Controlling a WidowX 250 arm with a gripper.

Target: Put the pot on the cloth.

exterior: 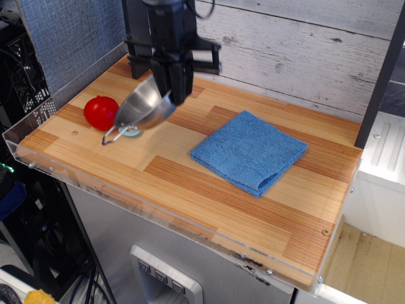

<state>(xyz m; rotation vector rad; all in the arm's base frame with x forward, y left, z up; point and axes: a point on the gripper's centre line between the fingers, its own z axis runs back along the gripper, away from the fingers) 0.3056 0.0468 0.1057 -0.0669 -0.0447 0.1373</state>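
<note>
The shiny steel pot (140, 109) hangs tilted in the air, its rim pinched by my gripper (172, 96), one wire handle (112, 135) pointing down at the left. It is above the left part of the wooden table, next to the red ball (101, 112). The blue cloth (250, 151) lies flat on the table to the right of the pot, apart from it, with nothing on it. My gripper is shut on the pot's right rim.
A light-blue brush is almost hidden behind the pot; only its handle end (131, 132) shows. A clear plastic lip (126, 190) edges the table front and left. A dark post (137, 38) stands at the back left by the plank wall.
</note>
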